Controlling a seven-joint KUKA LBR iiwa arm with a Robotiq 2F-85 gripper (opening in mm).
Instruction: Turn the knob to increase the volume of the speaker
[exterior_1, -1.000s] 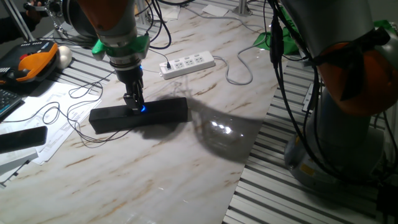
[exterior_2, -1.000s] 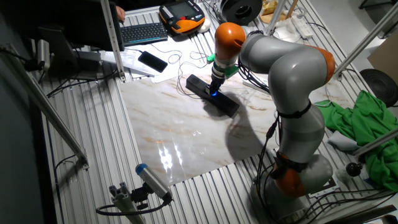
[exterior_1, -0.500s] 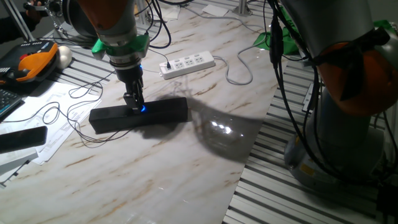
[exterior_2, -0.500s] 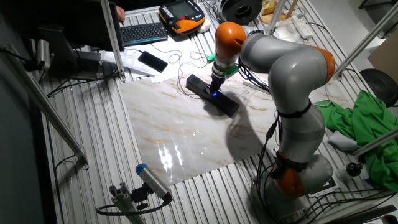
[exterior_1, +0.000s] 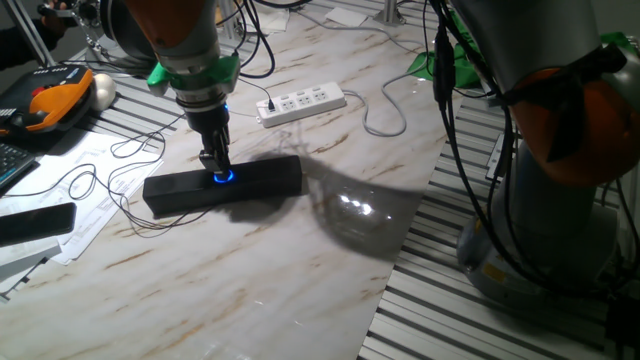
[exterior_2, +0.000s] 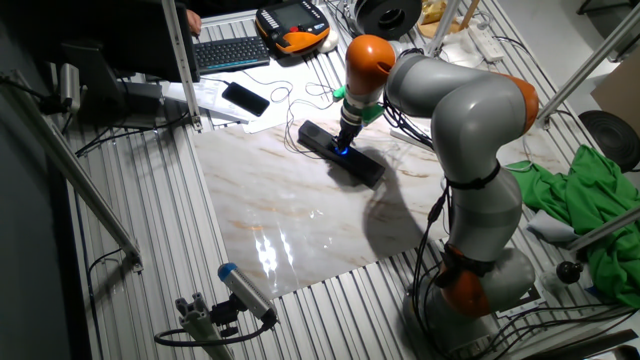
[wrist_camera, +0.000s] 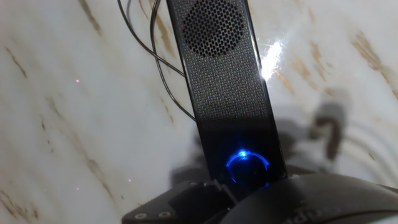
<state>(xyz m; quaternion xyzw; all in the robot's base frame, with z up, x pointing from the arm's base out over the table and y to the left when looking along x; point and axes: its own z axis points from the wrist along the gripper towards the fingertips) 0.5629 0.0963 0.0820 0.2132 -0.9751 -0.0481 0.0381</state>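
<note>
The speaker is a long black bar lying on the marble table; it also shows in the other fixed view. The knob glows blue at its middle. My gripper points straight down with its fingers close together, tips right at the knob. In the hand view the speaker runs up the frame, with the knob and its blue ring just above my dark gripper. My fingers are on either side of the knob. In the other fixed view the gripper stands over the blue light.
A white power strip lies behind the speaker. A thin black cable loops at its left end. A flat black slab, papers and an orange pendant lie at the left. The table edge with metal slats is at the right.
The blue glow at the knob shows larger and as a fuller ring under the fingertips. The arm and speaker stay in place.
</note>
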